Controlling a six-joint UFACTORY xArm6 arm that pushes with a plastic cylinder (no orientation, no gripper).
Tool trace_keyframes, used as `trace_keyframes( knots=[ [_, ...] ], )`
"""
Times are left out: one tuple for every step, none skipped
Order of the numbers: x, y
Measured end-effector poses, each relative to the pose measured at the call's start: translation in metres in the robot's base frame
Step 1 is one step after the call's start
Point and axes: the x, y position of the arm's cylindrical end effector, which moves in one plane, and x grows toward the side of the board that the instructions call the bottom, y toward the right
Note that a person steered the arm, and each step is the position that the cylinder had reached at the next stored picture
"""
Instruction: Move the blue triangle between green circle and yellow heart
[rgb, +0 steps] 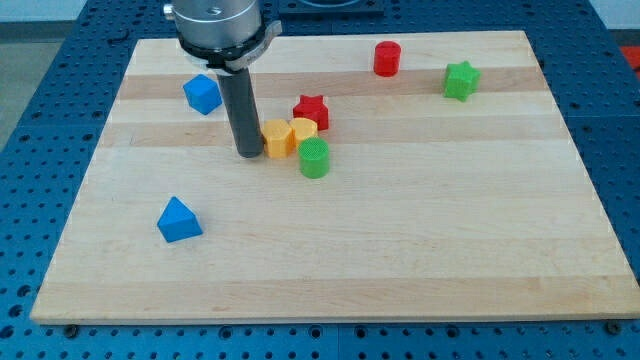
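The blue triangle (179, 220) lies at the view's lower left of the wooden board (400, 250). The green circle (314, 158) stands near the middle, with the yellow heart (303, 130) touching it just above. A yellow hexagon (276, 138) sits against the heart's left side. My tip (249, 154) rests on the board right beside the yellow hexagon's left side, well above and to the right of the blue triangle. The rod rises from the tip toward the view's top.
A red star (311, 110) sits just above the yellow heart. A blue cube (202, 94) is at the upper left. A red cylinder (387, 59) and a green star (461, 81) stand at the upper right.
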Motion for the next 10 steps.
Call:
trace_keyframes(
  knots=[
    [0.000, 0.000],
    [-0.001, -0.035],
    [0.012, -0.082],
    [0.059, -0.117],
    [0.107, -0.120],
    [0.132, -0.111],
    [0.132, -0.096],
    [0.132, -0.078],
    [0.128, -0.055],
    [0.112, -0.051]
  ],
)
